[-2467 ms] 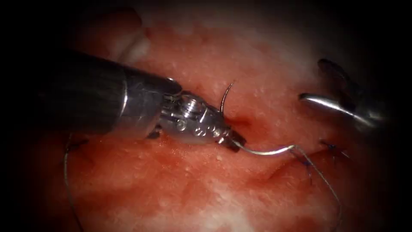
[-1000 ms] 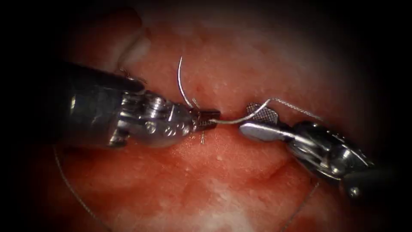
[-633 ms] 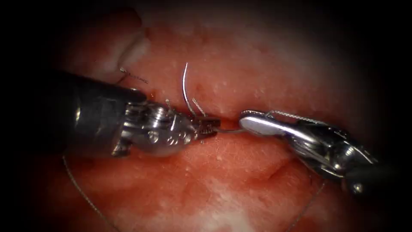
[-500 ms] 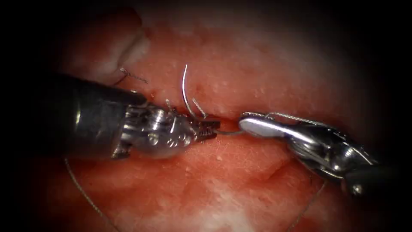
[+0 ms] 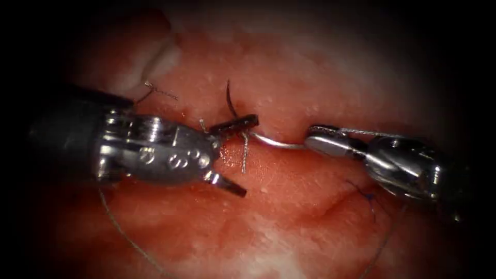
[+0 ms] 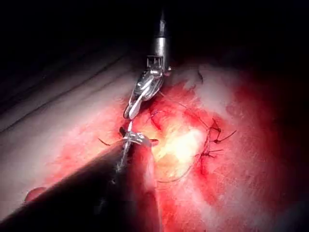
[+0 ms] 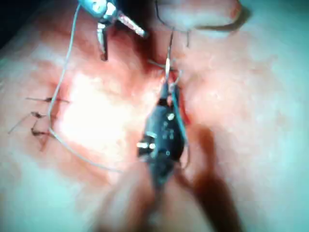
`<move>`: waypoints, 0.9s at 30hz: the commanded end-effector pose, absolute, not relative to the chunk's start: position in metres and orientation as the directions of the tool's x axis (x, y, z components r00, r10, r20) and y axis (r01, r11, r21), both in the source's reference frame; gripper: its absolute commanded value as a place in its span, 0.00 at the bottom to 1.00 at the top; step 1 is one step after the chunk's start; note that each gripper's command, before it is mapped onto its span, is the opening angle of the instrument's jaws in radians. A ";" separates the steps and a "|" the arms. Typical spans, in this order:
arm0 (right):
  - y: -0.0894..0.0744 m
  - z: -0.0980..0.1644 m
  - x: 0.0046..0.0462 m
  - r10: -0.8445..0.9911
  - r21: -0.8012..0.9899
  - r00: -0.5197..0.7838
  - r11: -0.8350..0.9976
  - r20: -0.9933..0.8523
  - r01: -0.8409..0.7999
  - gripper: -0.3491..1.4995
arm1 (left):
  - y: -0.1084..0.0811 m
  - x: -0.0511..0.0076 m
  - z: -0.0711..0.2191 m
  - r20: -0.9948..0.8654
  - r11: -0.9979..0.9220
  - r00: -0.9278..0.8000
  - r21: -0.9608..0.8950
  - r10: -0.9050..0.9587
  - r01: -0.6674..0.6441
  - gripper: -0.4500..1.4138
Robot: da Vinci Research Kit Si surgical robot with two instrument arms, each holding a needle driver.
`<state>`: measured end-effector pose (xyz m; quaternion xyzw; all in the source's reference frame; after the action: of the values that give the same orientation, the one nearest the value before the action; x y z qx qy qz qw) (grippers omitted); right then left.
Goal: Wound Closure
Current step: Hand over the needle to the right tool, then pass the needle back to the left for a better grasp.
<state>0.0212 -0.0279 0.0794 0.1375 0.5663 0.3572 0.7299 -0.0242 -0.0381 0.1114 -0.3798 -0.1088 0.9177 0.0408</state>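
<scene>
The curved needle (image 5: 276, 143) hangs over the cut in the tissue (image 5: 310, 72), out of the tissue as far as I can see. Its dark tip (image 5: 228, 93) points up. My right tool (image 5: 313, 140) comes in from the right and is shut on the needle near its tail end, where the thread (image 5: 367, 133) leaves. My left tool (image 5: 250, 156) stands open at the needle's middle, holding nothing; its upper jaw crosses the needle. The right wrist view has the right tool (image 7: 166, 91) on the needle (image 7: 169, 53) and the open left tool (image 7: 116, 29).
A short cut thread end (image 5: 244, 155) sticks out beside the left jaws, another (image 5: 160, 92) lies above the left shaft. A dark tied stitch (image 5: 369, 199) sits on the right. Thread (image 5: 124, 235) loops across the lower left tissue. Red fluid wets the cut.
The right jaws closed on the needle's tail end, then the left jaws opened and let the needle go. The right tool has shifted slightly right with the needle.
</scene>
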 end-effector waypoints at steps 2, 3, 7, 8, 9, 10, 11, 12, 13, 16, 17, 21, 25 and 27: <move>-0.027 0.079 0.0219 0.566 0.491 0.201 0.809 -0.800 -0.324 0.00 | -0.038 -0.0240 0.111 -0.663 -0.948 -0.712 -0.319 0.232 -0.012 0.80; -0.027 0.079 0.0221 0.521 0.447 0.232 0.841 -0.822 -0.303 0.00 | -0.038 -0.0237 0.111 -0.649 -0.936 -0.714 -0.352 0.262 -0.024 0.81; -0.027 0.078 0.0232 0.283 0.231 0.370 0.956 -0.885 -0.181 0.00 | -0.037 -0.0229 0.110 -0.595 -0.888 -0.723 -0.456 0.351 -0.056 0.82; -0.028 0.078 0.0236 0.240 0.192 0.389 0.969 -0.890 -0.157 0.00 | -0.037 -0.0228 0.110 -0.582 -0.883 -0.727 -0.465 0.364 -0.069 0.83; -0.028 0.077 0.0239 0.207 0.164 0.405 0.977 -0.891 -0.137 0.00 | -0.036 -0.0228 0.109 -0.565 -0.874 -0.732 -0.479 0.381 -0.085 0.83; -0.028 0.077 0.0244 0.161 0.126 0.422 0.986 -0.892 -0.109 0.00 | -0.036 -0.0228 0.109 -0.555 -0.868 -0.733 -0.487 0.393 -0.097 0.83; -0.028 0.077 0.0247 0.115 0.088 0.431 0.993 -0.895 -0.083 0.00 | -0.036 -0.0228 0.109 -0.548 -0.863 -0.734 -0.495 0.402 -0.103 0.83; -0.028 0.077 0.0251 0.075 0.053 0.439 0.997 -0.895 -0.060 0.00 | -0.035 -0.0229 0.109 -0.536 -0.852 -0.730 -0.510 0.424 -0.120 0.83; -0.028 0.077 0.0254 0.040 0.026 0.448 0.999 -0.893 -0.039 0.00 | -0.035 -0.0230 0.109 -0.529 -0.846 -0.729 -0.517 0.435 -0.130 0.83; -0.028 0.076 0.0264 -0.096 -0.094 0.457 0.995 -0.884 0.027 0.00 | -0.034 -0.0232 0.109 -0.495 -0.832 -0.739 -0.532 0.458 -0.160 0.83; -0.028 0.076 0.0266 -0.139 -0.132 0.456 0.990 -0.879 0.047 0.00 | -0.033 -0.0233 0.109 -0.478 -0.827 -0.747 -0.536 0.462 -0.169 0.82; -0.028 0.074 0.0271 -0.271 -0.251 0.448 0.962 -0.852 0.105 0.00 | -0.032 -0.0238 0.110 -0.422 -0.811 -0.777 -0.555 0.467 -0.187 0.80; -0.028 0.072 0.0275 -0.361 -0.338 0.440 0.932 -0.822 0.133 0.00 | -0.032 -0.0236 0.112 -0.372 -0.805 -0.804 -0.555 0.464 -0.208 0.77; -0.028 0.071 0.0278 -0.406 -0.382 0.436 0.913 -0.803 0.145 0.00 | -0.032 -0.0235 0.113 -0.347 -0.806 -0.820 -0.552 0.455 -0.214 0.77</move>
<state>0.0270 -0.0275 0.0714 -0.1314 0.5018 -0.1677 0.8384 -0.0229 -0.0321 0.1127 -0.2280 -0.2564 0.9209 0.1849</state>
